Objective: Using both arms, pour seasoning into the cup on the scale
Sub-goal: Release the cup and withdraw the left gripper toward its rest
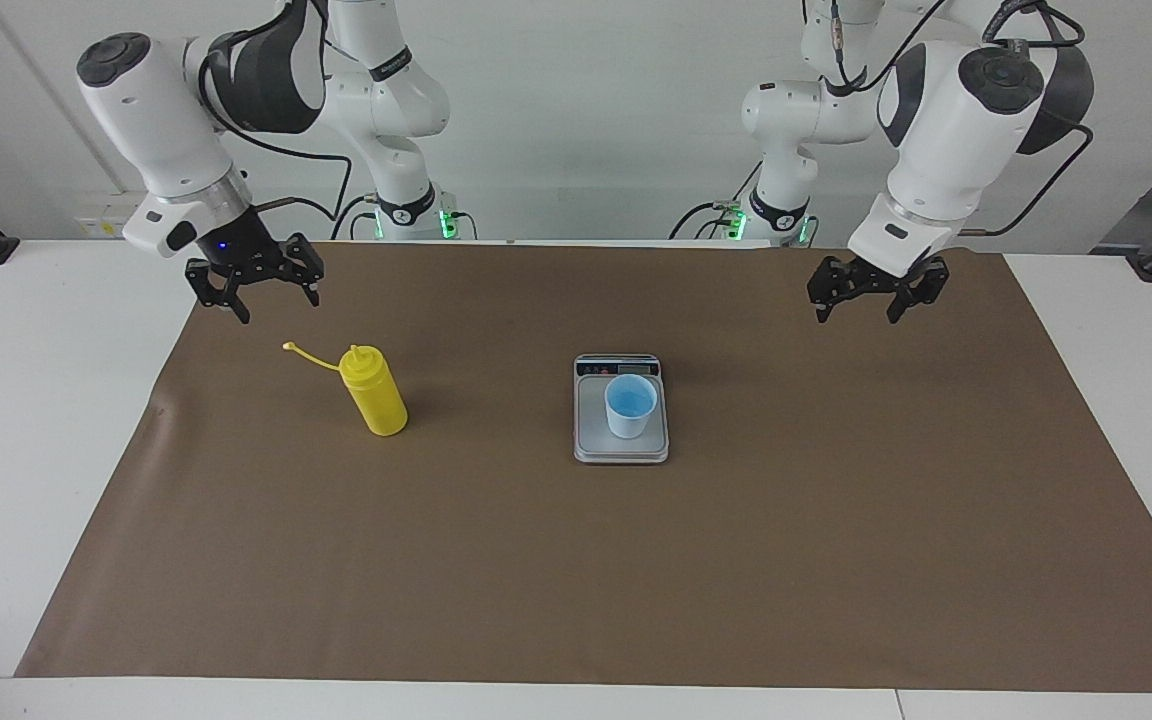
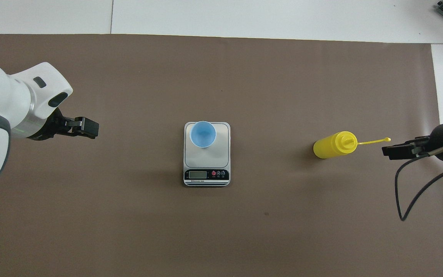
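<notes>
Cup [image 1: 630,405] upright on scale [image 1: 621,445], mid-mat. Seasoning [image 1: 374,391] upright toward right arm's end. Right gripper [image 1: 258,283] up beside it, fingers spread, empty; left gripper [image 1: 876,288] likewise, still drawing back. I judge bottle light, squeezable, slick: grip mid-body gently.

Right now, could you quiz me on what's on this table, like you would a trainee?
1. True or false: the light blue cup stands on the kitchen scale.
2. Which arm's end of the table is the yellow squeeze bottle toward?
A. left
B. right
3. Fill in: the left gripper and the right gripper both hold ____.

Key: 1 true; 2 B; 3 nothing, both hang open above the brown mat.
</notes>
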Controlling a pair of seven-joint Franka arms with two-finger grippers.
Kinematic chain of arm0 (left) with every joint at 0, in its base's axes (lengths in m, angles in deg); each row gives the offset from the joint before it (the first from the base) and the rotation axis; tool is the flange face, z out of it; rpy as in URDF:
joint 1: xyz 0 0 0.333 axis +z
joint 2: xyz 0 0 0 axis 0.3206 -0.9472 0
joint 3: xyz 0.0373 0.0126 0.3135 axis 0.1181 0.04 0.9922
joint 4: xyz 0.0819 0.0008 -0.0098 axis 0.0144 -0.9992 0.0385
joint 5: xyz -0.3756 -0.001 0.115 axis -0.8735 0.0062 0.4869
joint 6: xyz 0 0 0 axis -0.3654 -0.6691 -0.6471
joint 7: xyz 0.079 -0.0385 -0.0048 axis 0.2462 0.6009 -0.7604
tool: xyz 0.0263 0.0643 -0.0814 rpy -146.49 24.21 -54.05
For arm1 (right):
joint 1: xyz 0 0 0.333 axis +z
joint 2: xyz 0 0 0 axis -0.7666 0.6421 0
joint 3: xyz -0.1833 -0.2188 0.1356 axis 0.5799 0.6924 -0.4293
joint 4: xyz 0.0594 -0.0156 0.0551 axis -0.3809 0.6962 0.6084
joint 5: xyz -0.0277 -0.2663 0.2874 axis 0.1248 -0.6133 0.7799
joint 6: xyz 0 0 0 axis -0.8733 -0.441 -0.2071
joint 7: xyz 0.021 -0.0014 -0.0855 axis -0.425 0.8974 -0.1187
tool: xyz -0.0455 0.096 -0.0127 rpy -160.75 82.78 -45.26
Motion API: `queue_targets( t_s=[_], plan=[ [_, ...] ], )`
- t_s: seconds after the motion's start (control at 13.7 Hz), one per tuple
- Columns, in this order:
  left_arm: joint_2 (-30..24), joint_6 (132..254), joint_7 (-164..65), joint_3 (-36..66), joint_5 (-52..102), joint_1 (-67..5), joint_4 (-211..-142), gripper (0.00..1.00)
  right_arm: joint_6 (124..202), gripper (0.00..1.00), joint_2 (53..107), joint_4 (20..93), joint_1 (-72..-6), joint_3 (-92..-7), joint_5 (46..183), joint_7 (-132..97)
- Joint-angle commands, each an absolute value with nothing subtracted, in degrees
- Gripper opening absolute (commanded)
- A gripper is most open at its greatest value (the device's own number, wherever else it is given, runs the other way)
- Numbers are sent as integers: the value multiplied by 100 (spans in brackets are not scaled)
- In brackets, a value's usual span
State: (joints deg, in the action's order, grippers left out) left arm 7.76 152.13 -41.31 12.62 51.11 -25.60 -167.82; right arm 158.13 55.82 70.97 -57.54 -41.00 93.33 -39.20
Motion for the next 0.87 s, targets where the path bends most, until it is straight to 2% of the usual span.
queue_targets(
  t_s=[0.0, 0.36, 0.58, 0.8],
  plan=[
    [936, 15041, -3688, 1246, 4920, -2249, -16821, 100, 16287, 100, 5368, 7696, -6077, -4130, 9959, -5030],
    [927, 14603, -3397, 1238, 4901, -1924, -16303, 100, 17034, 100, 5491, 8408, -6411, -4130, 11628, -7402],
    [927, 14313, -3264, 1282, 4919, -1888, -16074, 100, 17183, 100, 5982, 8515, -6675, -4130, 12824, -9448],
    [1067, 14242, -3334, 1238, 4866, -1852, -16073, 100, 17316, 100, 6246, 8602, -6684, -4130, 13598, -10682]
  ],
)
